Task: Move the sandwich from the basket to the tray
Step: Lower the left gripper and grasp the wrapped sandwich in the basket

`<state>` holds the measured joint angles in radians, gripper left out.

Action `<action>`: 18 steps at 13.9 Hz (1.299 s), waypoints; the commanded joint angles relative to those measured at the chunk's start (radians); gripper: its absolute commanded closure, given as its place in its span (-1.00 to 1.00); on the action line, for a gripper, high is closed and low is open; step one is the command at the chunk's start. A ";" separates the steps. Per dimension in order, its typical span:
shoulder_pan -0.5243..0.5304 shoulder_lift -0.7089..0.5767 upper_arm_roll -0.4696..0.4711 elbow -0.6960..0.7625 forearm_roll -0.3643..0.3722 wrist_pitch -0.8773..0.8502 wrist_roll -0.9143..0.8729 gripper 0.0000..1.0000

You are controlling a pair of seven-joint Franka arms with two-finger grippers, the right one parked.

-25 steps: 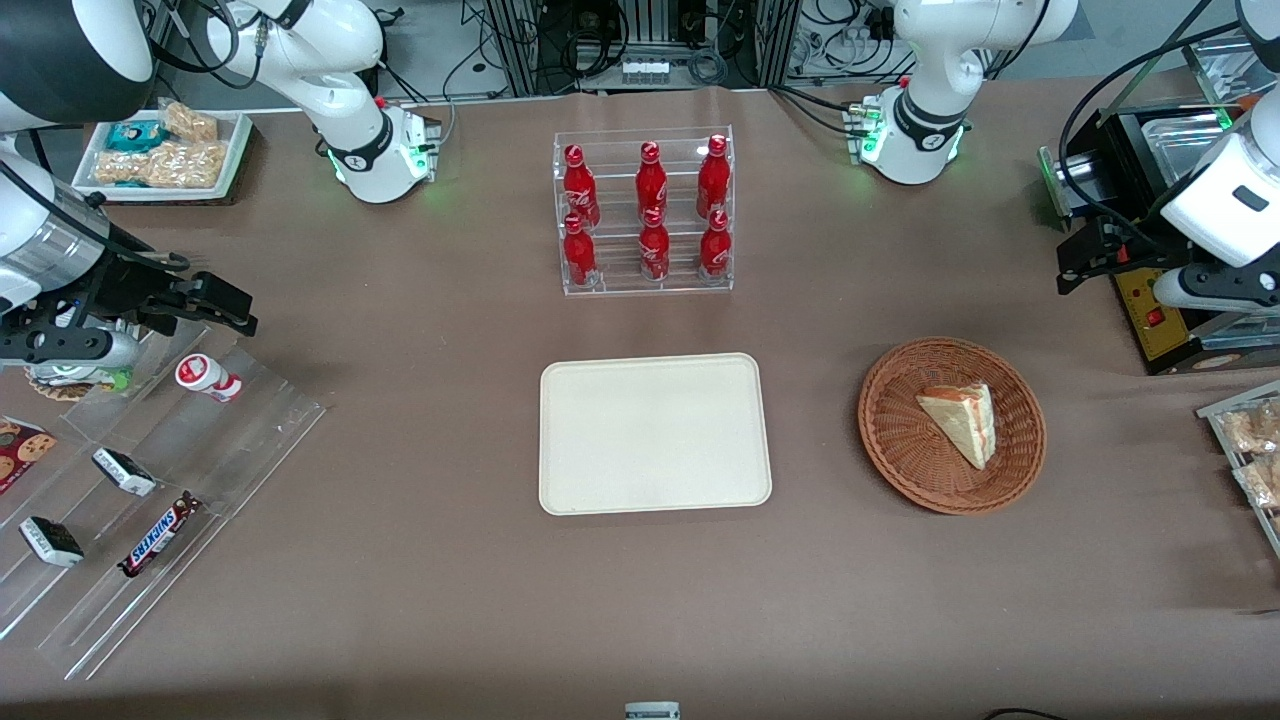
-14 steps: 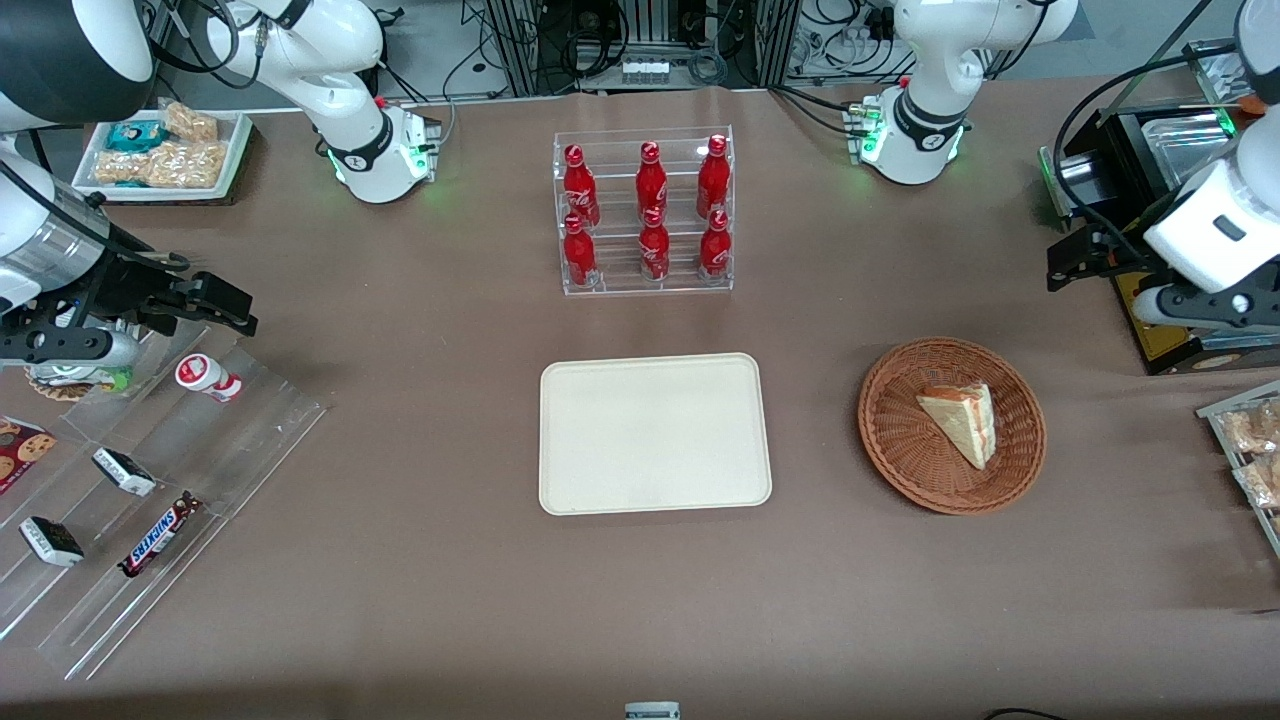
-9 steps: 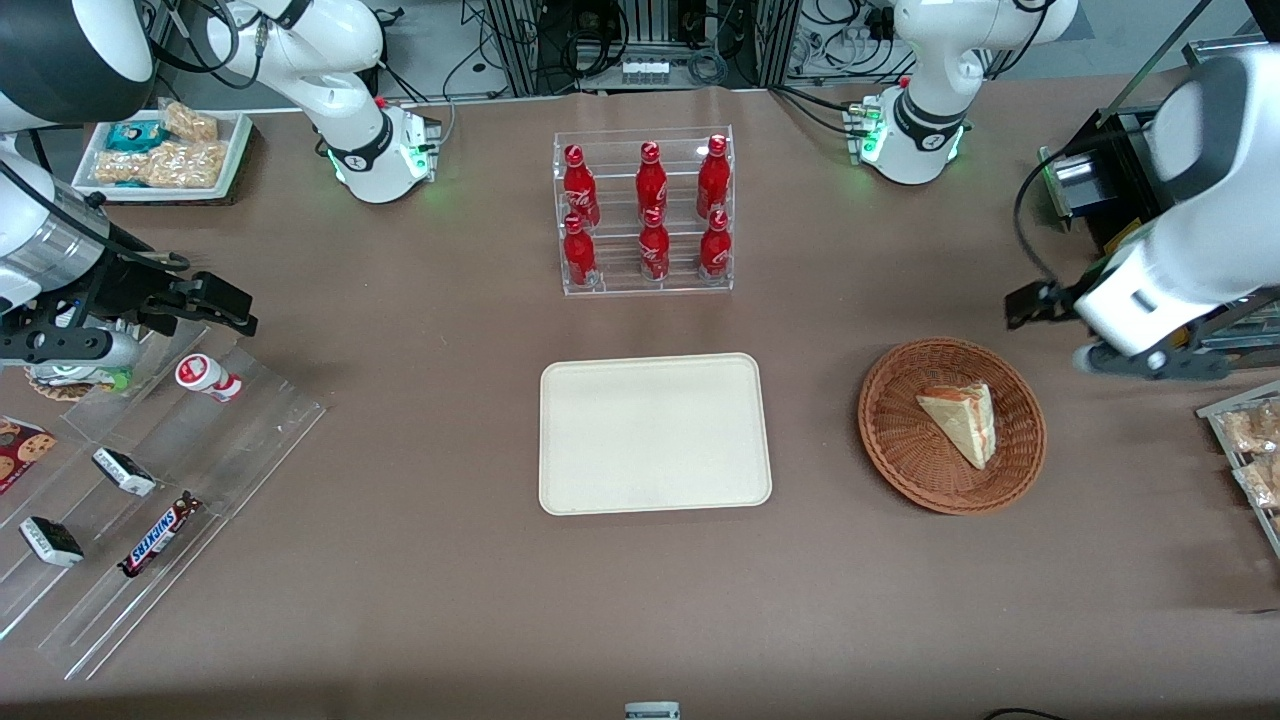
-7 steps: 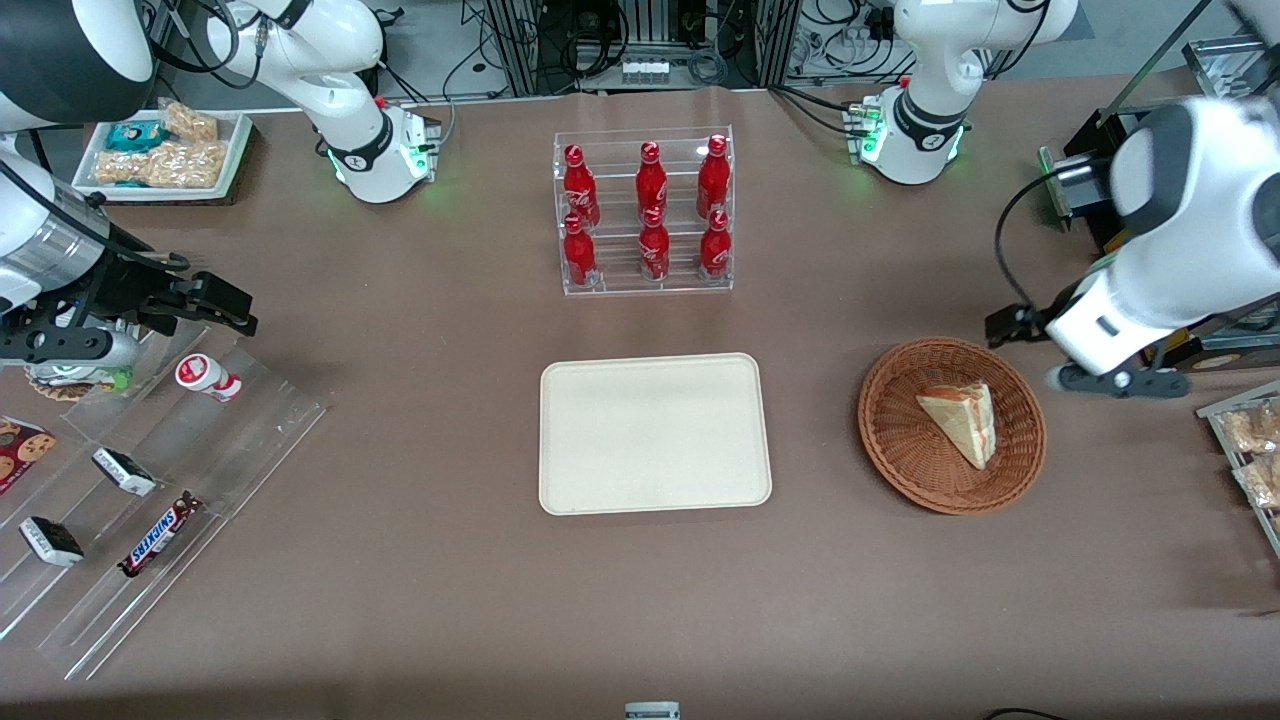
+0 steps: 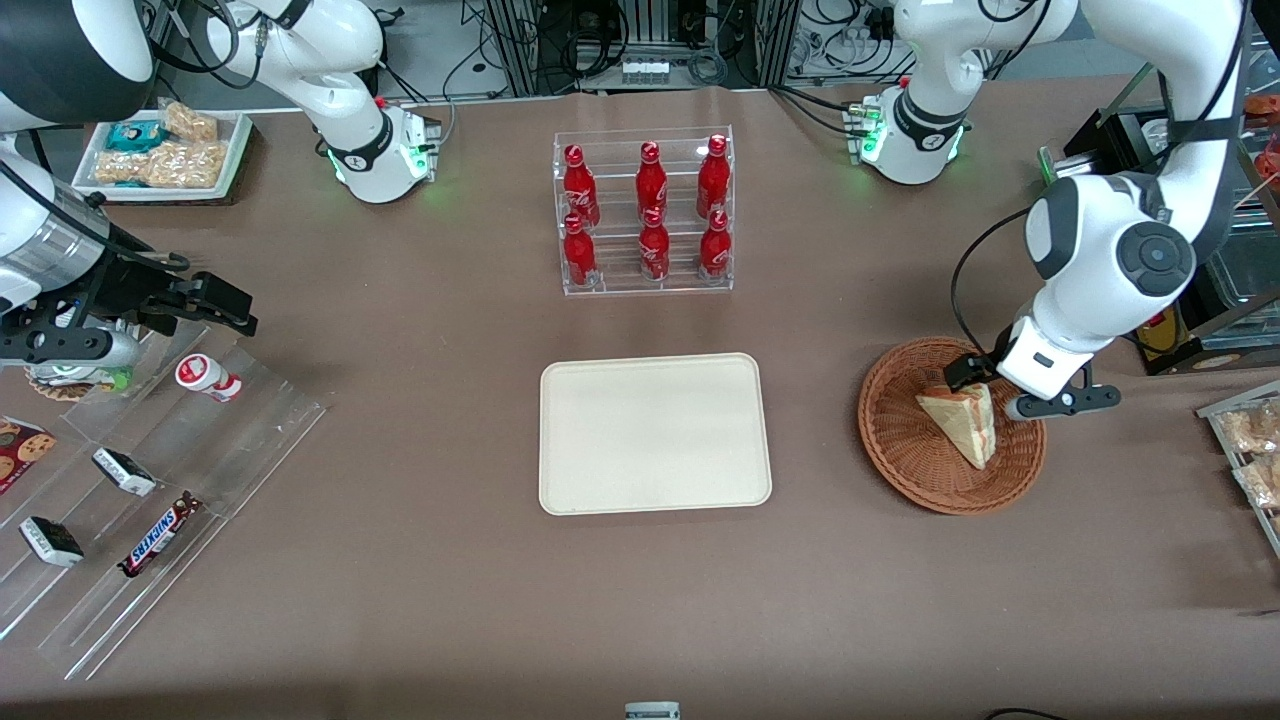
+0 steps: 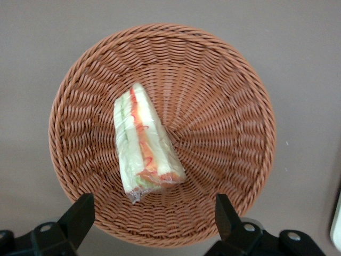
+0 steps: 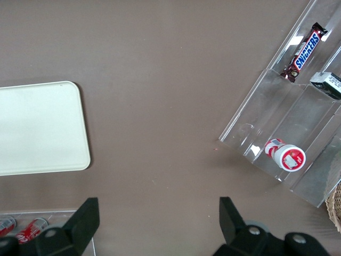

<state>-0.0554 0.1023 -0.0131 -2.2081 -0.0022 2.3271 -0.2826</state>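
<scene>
The sandwich [image 5: 962,420] is a pale wedge with red and green filling, lying in the round reddish-brown wicker basket [image 5: 900,445]. My left gripper [image 5: 1010,388] hovers well above the basket, over the sandwich's wide end, apart from it. In the left wrist view the sandwich [image 6: 145,144] lies flat near the middle of the basket [image 6: 224,106], and the gripper [image 6: 153,220] is open, its two black fingers [image 6: 80,217] spread wider than the wedge with nothing between them. The cream tray [image 5: 650,432] lies bare beside the basket, toward the parked arm's end.
A clear rack of red bottles [image 5: 648,210] stands farther from the front camera than the tray. A tray of bagged snacks [image 5: 1250,450] lies at the working arm's table end. Stepped acrylic racks [image 5: 150,480] with snack bars lie at the parked arm's end.
My left arm has swung in from the table's end and come down over the basket. The sandwich, basket and tray have not moved.
</scene>
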 commanded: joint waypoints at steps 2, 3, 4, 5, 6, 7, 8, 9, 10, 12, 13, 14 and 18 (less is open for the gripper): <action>0.008 0.046 0.012 -0.005 0.004 0.090 -0.319 -1.00; 0.006 0.066 0.013 -0.002 0.002 0.115 -0.401 -1.00; 0.006 0.091 0.013 0.001 0.002 0.147 -0.471 -1.00; 0.006 0.115 0.013 0.007 0.002 0.168 -0.509 -1.00; 0.008 0.131 0.013 0.007 0.002 0.175 -0.516 -1.00; 0.008 0.149 0.013 0.008 0.002 0.178 -0.518 -1.00; 0.008 0.169 0.013 0.010 0.002 0.178 -0.515 -0.94; 0.008 0.181 0.013 0.008 0.004 0.178 -0.515 -0.67; 0.008 0.185 0.013 0.004 0.004 0.175 -0.515 -0.23; 0.003 0.172 0.013 0.007 0.005 0.153 -0.512 0.78; 0.003 0.162 0.013 0.021 0.007 0.115 -0.507 0.86; 0.000 0.152 0.012 0.057 0.007 0.060 -0.506 0.88; -0.082 0.181 -0.002 0.321 0.005 -0.222 -0.509 0.89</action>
<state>-0.0736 0.2673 -0.0132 -2.0031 -0.0019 2.2006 -0.7780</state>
